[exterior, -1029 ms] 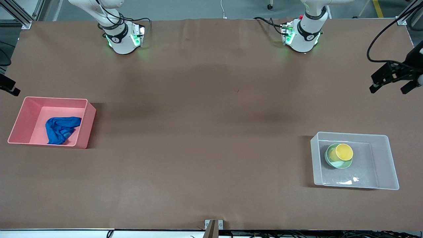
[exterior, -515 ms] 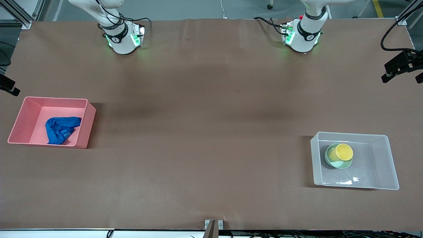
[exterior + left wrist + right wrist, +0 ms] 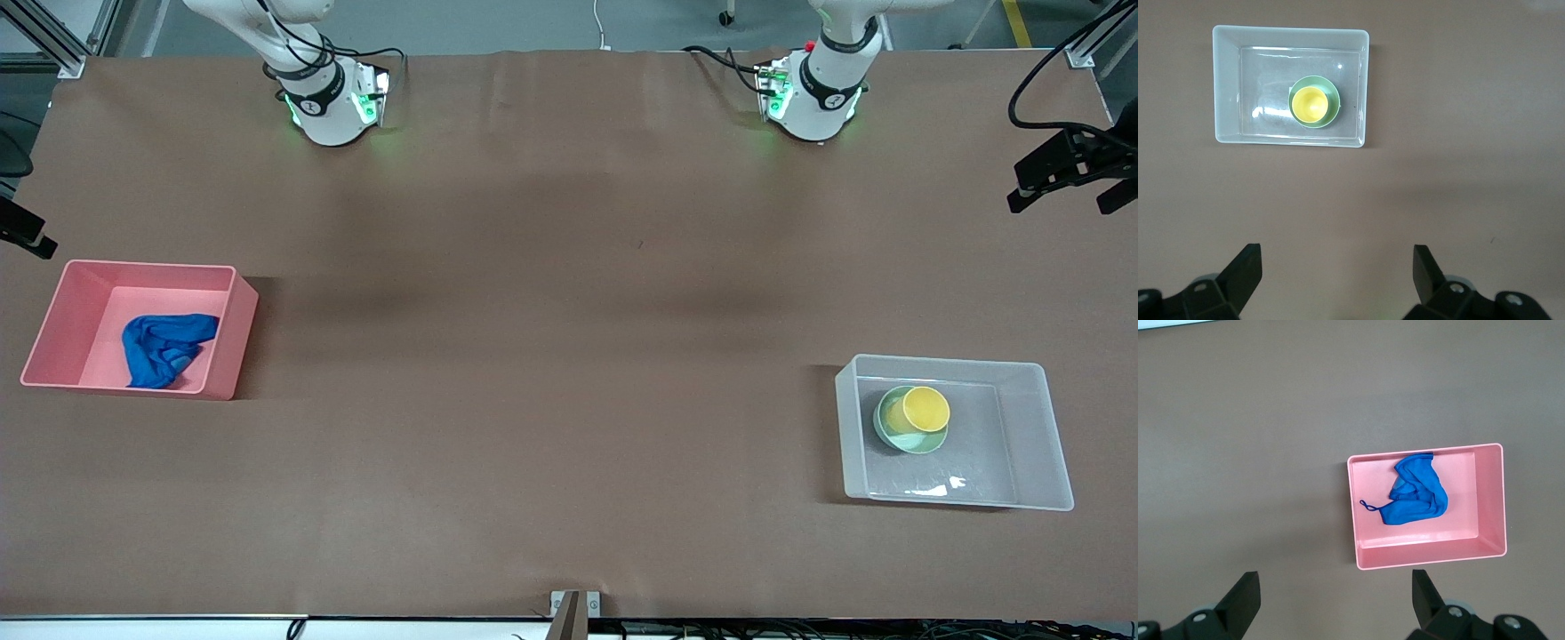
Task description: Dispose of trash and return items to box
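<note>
Blue cloth (image 3: 167,349) sits in pink bin (image 3: 233,342), yellow cup (image 3: 925,409) nested in green bowl (image 3: 914,442) in clear box (image 3: 1036,436); left gripper (image 3: 1069,174) and right gripper (image 3: 1335,600) both high over bare table, jaws apart, empty.

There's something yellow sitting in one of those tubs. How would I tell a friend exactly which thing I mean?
Find the clear plastic box near the left arm's end of the table, not the pink bin at the right arm's end. Inside it sits a pale green bowl, and the yellow cup stands in that bowl. It is the only yellow thing on the table, and narrower than the bowl under it.
</note>
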`<state>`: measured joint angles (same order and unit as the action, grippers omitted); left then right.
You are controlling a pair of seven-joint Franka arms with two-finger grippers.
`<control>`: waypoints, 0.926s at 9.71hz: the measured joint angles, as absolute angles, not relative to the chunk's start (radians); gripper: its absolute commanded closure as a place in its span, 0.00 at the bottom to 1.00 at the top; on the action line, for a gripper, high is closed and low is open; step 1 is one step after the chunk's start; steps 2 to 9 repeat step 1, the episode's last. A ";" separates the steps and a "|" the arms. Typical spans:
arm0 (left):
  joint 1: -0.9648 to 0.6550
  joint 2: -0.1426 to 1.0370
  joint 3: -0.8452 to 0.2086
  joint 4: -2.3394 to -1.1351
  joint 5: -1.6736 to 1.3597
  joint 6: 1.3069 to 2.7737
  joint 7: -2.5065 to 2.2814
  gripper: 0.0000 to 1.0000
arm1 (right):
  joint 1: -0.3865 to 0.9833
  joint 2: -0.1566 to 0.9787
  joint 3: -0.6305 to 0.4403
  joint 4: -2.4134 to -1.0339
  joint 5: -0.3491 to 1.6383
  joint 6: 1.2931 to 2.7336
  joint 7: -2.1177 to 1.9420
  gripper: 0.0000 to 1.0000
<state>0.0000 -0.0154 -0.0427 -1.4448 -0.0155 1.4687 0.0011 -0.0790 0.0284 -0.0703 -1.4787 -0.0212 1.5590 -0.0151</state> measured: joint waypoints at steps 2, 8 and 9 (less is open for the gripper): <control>0.000 -0.015 -0.046 -1.446 -0.016 1.469 0.002 0.00 | -0.079 0.028 -0.070 -1.479 -0.021 1.559 -0.015 0.00; 0.000 -0.015 -0.046 -1.446 -0.016 1.469 0.002 0.00 | -0.079 0.028 -0.070 -1.479 -0.021 1.559 -0.015 0.00; 0.000 -0.015 -0.046 -1.446 -0.016 1.469 0.002 0.00 | -0.079 0.028 -0.070 -1.479 -0.021 1.559 -0.015 0.00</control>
